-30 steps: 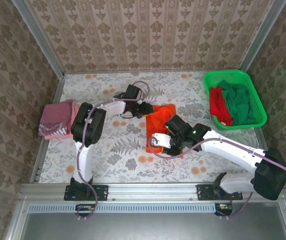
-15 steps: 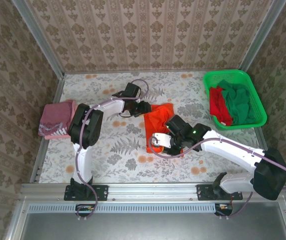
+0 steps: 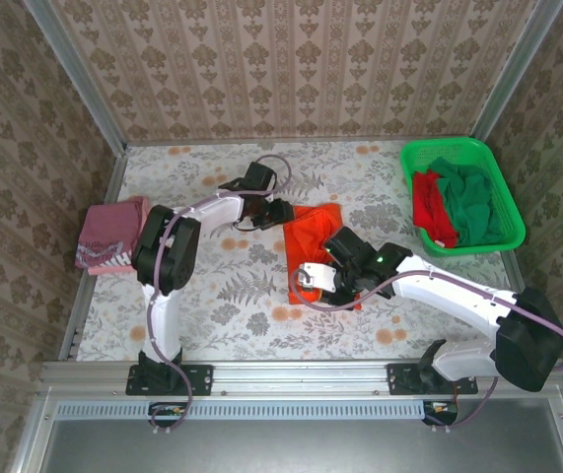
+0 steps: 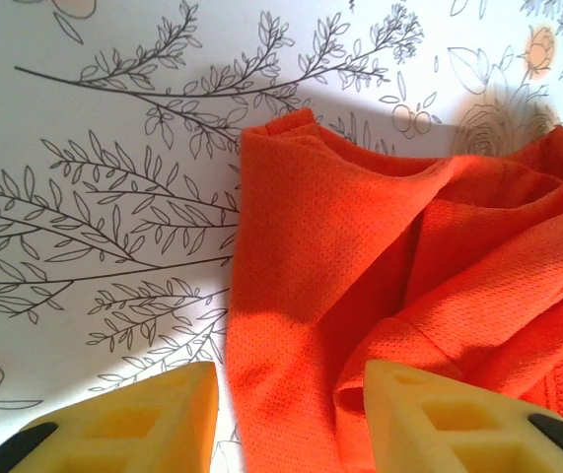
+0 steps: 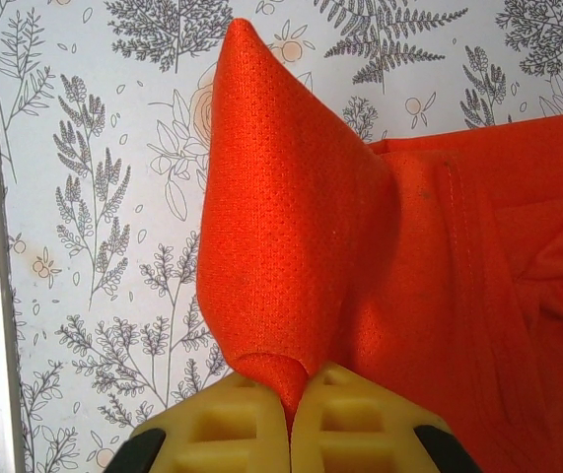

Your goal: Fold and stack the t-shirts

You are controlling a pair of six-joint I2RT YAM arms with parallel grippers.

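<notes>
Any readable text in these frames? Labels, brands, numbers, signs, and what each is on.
No text can be read anywhere.
orange t-shirt: plain mesh knit, no print or tag showing.
pink t-shirt: pale marks along its near edge, too small to read.
green basket: no label visible.
tablecloth: floral print, no lettering.

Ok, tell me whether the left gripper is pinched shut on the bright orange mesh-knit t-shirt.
No, the left gripper stands open, its yellow fingers apart over an edge of the bright orange t-shirt.
</notes>
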